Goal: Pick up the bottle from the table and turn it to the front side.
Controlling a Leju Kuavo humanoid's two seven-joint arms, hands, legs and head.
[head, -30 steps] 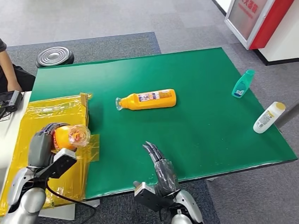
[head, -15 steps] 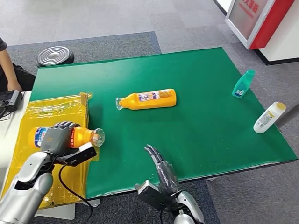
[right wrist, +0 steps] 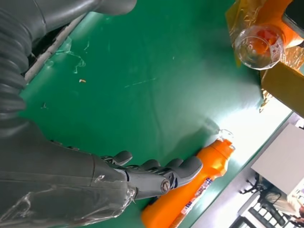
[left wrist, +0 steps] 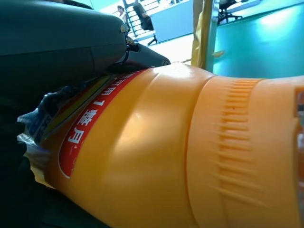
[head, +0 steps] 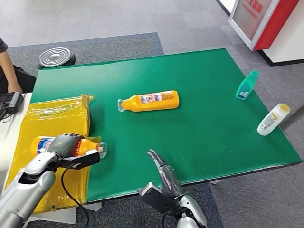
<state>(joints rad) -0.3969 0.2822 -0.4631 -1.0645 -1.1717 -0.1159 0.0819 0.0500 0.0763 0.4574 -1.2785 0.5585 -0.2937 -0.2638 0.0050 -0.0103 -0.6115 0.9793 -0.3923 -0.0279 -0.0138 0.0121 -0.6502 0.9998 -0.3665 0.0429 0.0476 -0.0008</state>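
Note:
My left hand [head: 66,144] grips an orange bottle [head: 42,144] around its middle, low over the yellow wrapped box [head: 53,116] at the table's left. The bottle lies level, its clear cap [head: 101,149] pointing right past the box edge. In the left wrist view its orange body [left wrist: 161,152] and red label are close up. A second orange bottle [head: 152,100] lies on its side mid-table on the green table [head: 201,128], cap to the left. My right hand [head: 165,175] hovers open at the front edge, fingers [right wrist: 157,173] stretched toward that second bottle [right wrist: 186,194].
A teal bottle [head: 247,85] and a white bottle with a yellow cap [head: 273,119] lie near the table's right edge. A person [head: 7,71] sits at the far left beside a black round stool [head: 55,57]. A red-and-white cabinet [head: 265,19] stands at the back right.
My left hand has turned the held bottle from cap-toward-camera to lying level with the cap to the right, and lowered it toward the yellow box. The right hand sank slightly.

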